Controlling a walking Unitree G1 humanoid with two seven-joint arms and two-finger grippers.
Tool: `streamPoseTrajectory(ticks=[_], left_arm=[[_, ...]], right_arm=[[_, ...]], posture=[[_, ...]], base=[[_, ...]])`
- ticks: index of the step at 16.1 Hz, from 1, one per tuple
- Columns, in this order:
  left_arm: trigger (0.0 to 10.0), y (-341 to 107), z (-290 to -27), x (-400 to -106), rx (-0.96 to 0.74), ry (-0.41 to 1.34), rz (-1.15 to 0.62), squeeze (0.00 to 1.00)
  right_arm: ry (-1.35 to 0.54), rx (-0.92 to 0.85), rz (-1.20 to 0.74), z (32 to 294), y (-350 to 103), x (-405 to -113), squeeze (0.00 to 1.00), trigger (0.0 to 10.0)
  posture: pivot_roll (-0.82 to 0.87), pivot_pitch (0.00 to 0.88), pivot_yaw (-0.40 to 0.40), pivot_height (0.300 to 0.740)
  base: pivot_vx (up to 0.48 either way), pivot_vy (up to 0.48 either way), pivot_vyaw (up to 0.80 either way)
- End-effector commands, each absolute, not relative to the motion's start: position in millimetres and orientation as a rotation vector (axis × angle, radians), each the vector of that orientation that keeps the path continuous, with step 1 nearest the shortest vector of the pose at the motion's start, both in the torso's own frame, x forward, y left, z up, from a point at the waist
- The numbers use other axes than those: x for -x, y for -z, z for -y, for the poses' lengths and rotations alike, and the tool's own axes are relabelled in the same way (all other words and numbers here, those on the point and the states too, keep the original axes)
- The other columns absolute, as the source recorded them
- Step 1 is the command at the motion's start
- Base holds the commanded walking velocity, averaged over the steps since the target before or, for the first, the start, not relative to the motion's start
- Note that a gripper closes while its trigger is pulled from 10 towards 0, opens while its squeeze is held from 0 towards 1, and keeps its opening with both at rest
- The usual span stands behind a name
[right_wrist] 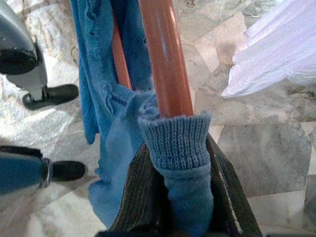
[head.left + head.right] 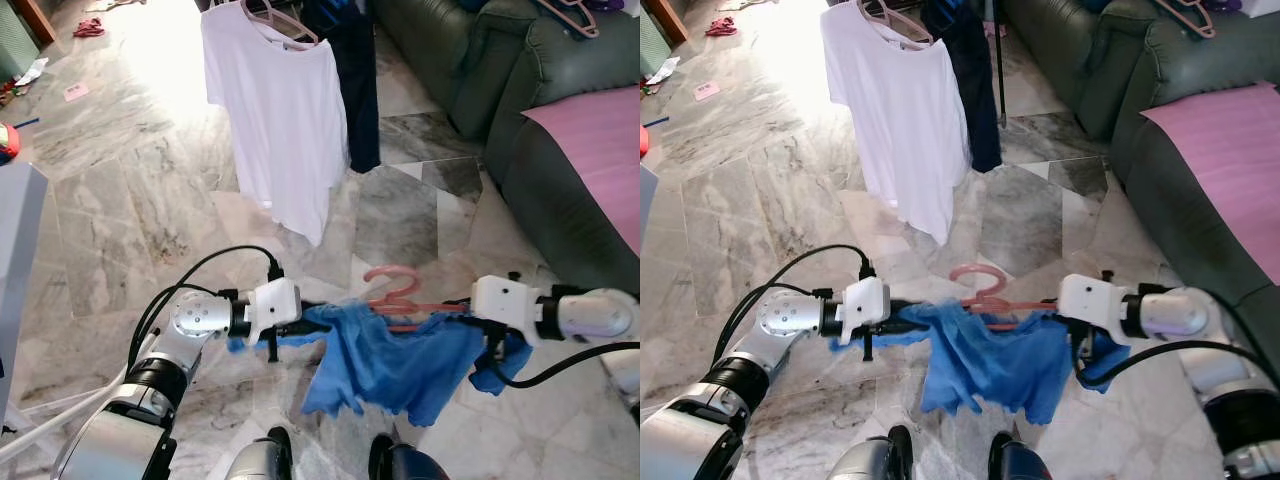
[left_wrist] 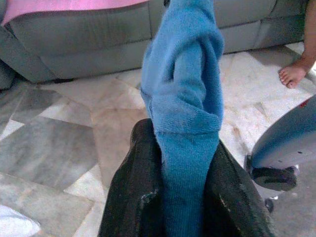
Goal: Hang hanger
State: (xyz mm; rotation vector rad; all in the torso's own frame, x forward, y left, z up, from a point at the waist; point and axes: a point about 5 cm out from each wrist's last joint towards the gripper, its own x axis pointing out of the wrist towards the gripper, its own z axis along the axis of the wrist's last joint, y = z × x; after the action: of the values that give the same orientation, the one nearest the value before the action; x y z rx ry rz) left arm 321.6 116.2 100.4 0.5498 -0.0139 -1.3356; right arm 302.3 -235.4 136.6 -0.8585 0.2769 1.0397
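A blue garment (image 2: 385,362) hangs on a pink hanger (image 2: 395,291), held out flat between my two arms above the marble floor. My left gripper (image 2: 292,331) is shut on one end of the blue cloth (image 3: 183,123), which fills the gap between its black fingers (image 3: 134,192). My right gripper (image 2: 478,330) is shut on the other end, clamping a ribbed blue cuff (image 1: 178,143) with the hanger's reddish bar (image 1: 165,59) running out of it. Ahead, a white T-shirt (image 2: 280,110) and a dark garment (image 2: 350,80) hang on hangers.
A dark green sofa (image 2: 520,110) with a pink cover (image 2: 600,150) stands to the right. A grey cabinet edge (image 2: 18,260) is at the left. Small items litter the far left floor (image 2: 60,60). A person's bare foot (image 3: 292,74) is near the sofa.
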Motion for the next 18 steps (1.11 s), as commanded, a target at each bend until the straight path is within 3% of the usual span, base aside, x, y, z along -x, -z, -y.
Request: streamPoseTrajectory(ticks=[1,14,18], left_arm=[[10.0,-96,-114,-319,-0.556,1.356,0.0,1.0],[10.0,-89,-122,-315,-0.655,1.4,-0.056,1.0],[10.0,-94,-114,-324,-0.625,1.25,0.006,1.0]], right_arm=[[-1.038,0.826,-0.196,227,-143,-304,0.0,0.0],[-0.861,0.819,-0.263,219,-109,-306,0.0,0.0],[-0.836,0.776,-0.272,210,-94,-298,0.0,0.0]], posture=[[-0.04,0.227,0.057,0.74],[-0.04,0.213,0.063,0.74],[-0.07,0.2,0.079,0.74]], base=[[0.0,0.0,0.0],[0.0,0.0,0.0],[0.0,0.0,0.0]])
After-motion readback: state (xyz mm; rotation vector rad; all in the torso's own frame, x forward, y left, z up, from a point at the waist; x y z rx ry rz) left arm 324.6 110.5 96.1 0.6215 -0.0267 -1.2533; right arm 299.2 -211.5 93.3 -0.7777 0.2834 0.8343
